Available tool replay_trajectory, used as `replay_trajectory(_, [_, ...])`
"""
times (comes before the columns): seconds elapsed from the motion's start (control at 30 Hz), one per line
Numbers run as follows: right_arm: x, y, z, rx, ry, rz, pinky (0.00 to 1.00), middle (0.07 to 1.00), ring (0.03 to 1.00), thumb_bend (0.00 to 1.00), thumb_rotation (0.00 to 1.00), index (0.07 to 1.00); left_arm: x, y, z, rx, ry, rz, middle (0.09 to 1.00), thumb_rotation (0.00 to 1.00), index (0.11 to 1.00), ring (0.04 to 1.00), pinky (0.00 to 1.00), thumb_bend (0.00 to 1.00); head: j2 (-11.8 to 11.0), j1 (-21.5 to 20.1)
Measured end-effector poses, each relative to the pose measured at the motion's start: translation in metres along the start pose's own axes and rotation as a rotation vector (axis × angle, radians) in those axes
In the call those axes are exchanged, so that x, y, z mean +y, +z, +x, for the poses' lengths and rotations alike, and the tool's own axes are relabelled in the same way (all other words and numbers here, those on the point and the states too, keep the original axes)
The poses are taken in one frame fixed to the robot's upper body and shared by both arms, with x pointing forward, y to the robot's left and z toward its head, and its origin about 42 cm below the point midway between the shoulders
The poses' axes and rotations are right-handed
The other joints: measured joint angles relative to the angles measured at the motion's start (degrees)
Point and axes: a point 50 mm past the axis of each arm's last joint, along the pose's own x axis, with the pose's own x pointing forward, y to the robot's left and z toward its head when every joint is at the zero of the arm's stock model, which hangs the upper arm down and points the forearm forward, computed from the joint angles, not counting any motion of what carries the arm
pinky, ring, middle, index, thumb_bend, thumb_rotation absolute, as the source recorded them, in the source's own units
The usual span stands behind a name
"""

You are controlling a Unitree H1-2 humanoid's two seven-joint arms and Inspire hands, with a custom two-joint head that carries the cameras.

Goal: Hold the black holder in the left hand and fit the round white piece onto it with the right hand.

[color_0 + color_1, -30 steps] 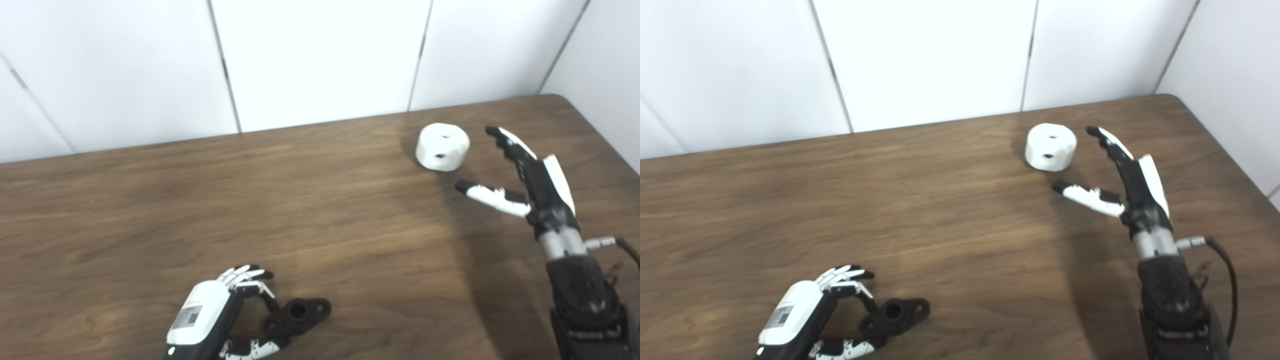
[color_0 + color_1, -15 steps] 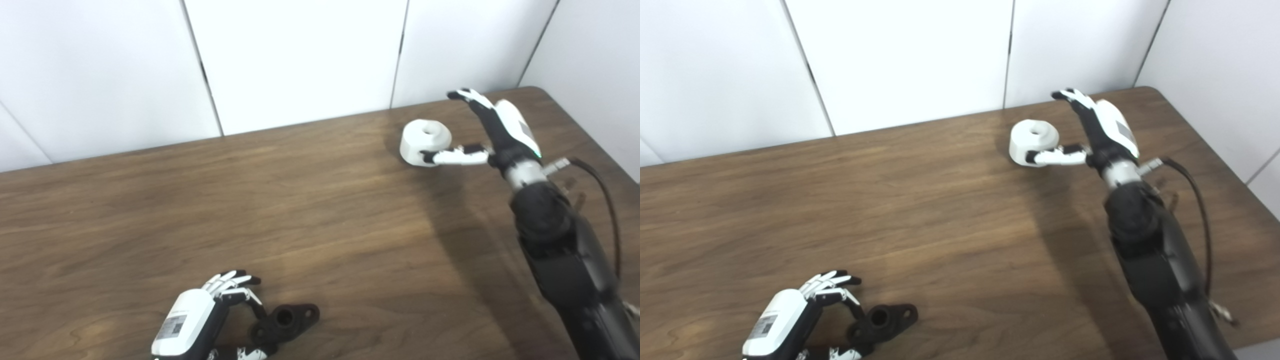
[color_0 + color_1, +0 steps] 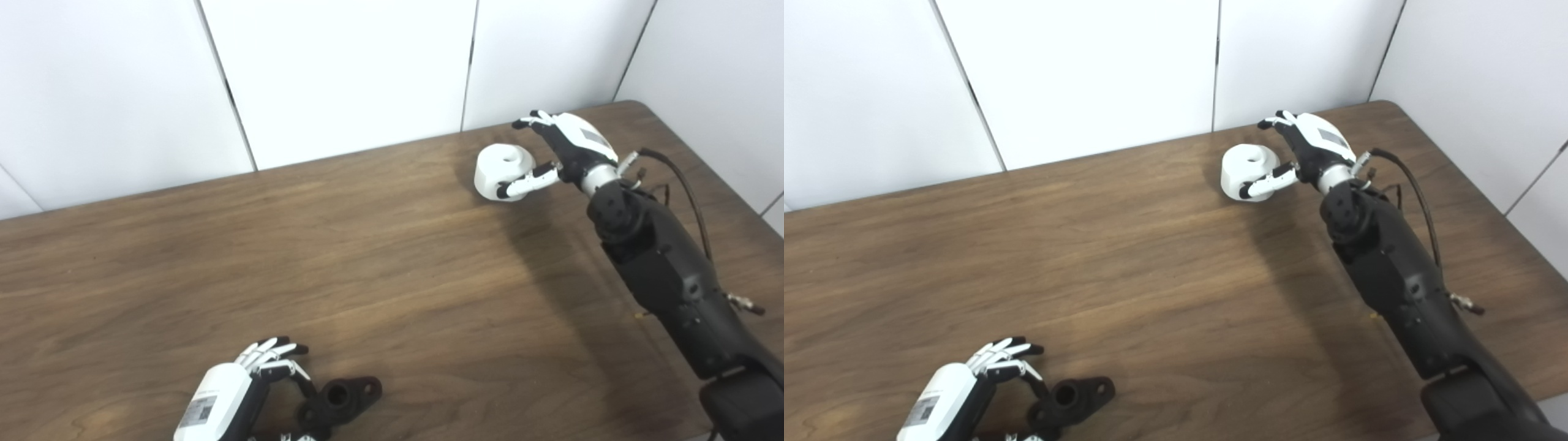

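The black holder [image 3: 342, 399] lies on the wooden table [image 3: 367, 245] near its front edge, a short tube with a flat lug. My left hand [image 3: 236, 392] is just left of it, one finger and the thumb closed on its near left end, the other fingers raised; the thumb is mostly cut off by the picture's edge. The round white piece [image 3: 497, 168] sits at the back right of the table. My right hand [image 3: 566, 150] cups it from the right, open: the thumb lies against its front and the fingers curl above and behind it.
White wall panels [image 3: 343, 73] rise right behind the table's back edge. The table's rounded back right corner [image 3: 637, 107] is close to my right hand. A cable [image 3: 686, 190] runs along the right forearm.
The camera has shifted, so the whole picture moved. My right hand has reached forward to the white piece and holds its fingers open above and behind it. The left hand and holder keep their places.
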Motion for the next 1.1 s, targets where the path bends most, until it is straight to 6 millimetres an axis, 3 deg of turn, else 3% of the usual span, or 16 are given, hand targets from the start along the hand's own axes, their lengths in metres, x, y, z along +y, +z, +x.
replay_trajectory(0.27, [0.0064,-0.0014,0.0046,0.027,0.045,-0.021,0.98,0.968,1.000,0.88,0.33,0.816,0.0004,-0.0002,-0.0001,-0.002,0.001,0.001,0.822,0.04,0.490,0.904,0.90,0.51,-0.1,-0.2])
replay_trajectory(0.67, [0.0072,-0.0036,0.0062,0.037,0.056,-0.026,0.85,0.940,1.000,0.85,0.34,0.693,0.0002,-0.0003,-0.0003,-0.002,0.000,0.001,0.825,0.04,0.490,0.906,0.90,0.51,-0.1,-0.2])
replay_trajectory(1.1, [0.0051,-0.0035,0.0060,0.033,0.056,-0.007,0.83,0.915,0.999,0.79,0.29,0.624,0.0002,-0.0002,-0.0003,-0.002,0.001,0.001,0.825,0.04,0.490,0.904,0.90,0.51,-0.3,0.1])
